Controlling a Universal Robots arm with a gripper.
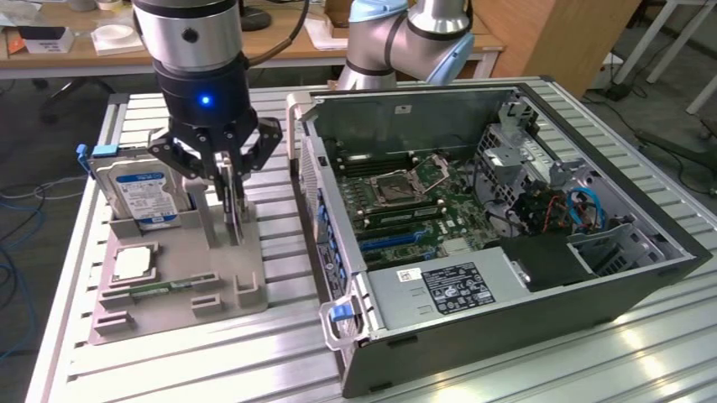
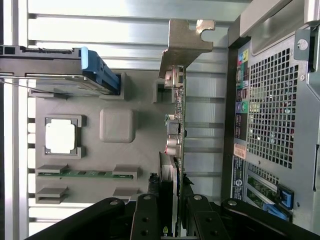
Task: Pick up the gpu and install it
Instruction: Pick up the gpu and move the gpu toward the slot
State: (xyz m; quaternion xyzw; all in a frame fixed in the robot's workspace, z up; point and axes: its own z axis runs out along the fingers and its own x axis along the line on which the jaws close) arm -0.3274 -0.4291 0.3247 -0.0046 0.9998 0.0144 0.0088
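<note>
With the pincer [image 1: 227, 189] pinching the gpu [image 2: 178, 115] edge-on in its grey holder [image 1: 230, 273], a straight, untilted lift should free it cleanly.

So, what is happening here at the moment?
A robot arm is working on the gpu. Its gripper hangs low over the card, which stands on edge in a slot of the gray holder, beside the hard drive. The card has not left the holder yet. The open computer case stands at the exterior view's right.
</note>
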